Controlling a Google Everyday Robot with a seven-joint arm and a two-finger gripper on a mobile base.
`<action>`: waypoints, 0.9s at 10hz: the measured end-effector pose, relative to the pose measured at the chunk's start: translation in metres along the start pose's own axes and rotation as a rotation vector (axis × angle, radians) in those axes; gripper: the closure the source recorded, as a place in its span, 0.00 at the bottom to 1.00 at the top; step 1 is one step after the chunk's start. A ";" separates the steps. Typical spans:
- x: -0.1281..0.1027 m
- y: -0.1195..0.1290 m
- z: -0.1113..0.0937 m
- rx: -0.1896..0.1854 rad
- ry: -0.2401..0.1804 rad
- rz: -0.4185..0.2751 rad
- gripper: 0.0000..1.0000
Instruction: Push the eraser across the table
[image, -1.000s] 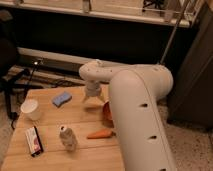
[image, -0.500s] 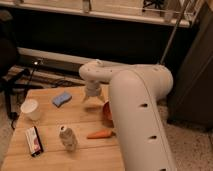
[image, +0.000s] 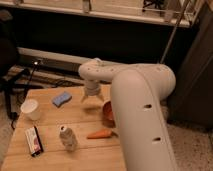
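You have not started the push, as far as this view shows. The eraser (image: 34, 141) lies flat, label face up, near the front-left corner of the table (image: 50, 120), with nothing touching it. Your gripper (image: 91, 98) hangs over the far middle of the table top, between the light-blue sponge (image: 62, 98) and the reddish bowl (image: 107, 114), well apart from the eraser. Its two fingers point down and are spread apart, with nothing held between them. The whole job is ahead of you: bring the gripper across to the left-front area, lower it beside the eraser, make contact on one edge, then slide the block over the planks. Mind what stands around it. The white cup (image: 30, 108) sits just beyond the eraser toward the far side, and the crumpled bottle (image: 67, 137) stands near it on the right, with the carrot (image: 100, 134) further right. A push straight to the right would likely meet the bottle, so I would judge the line of travel before you touch down.
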 end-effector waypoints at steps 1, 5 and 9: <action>-0.003 0.012 -0.024 -0.022 -0.047 -0.059 0.20; -0.001 0.060 -0.080 -0.020 -0.124 -0.221 0.20; 0.013 0.160 -0.094 0.095 -0.133 -0.454 0.20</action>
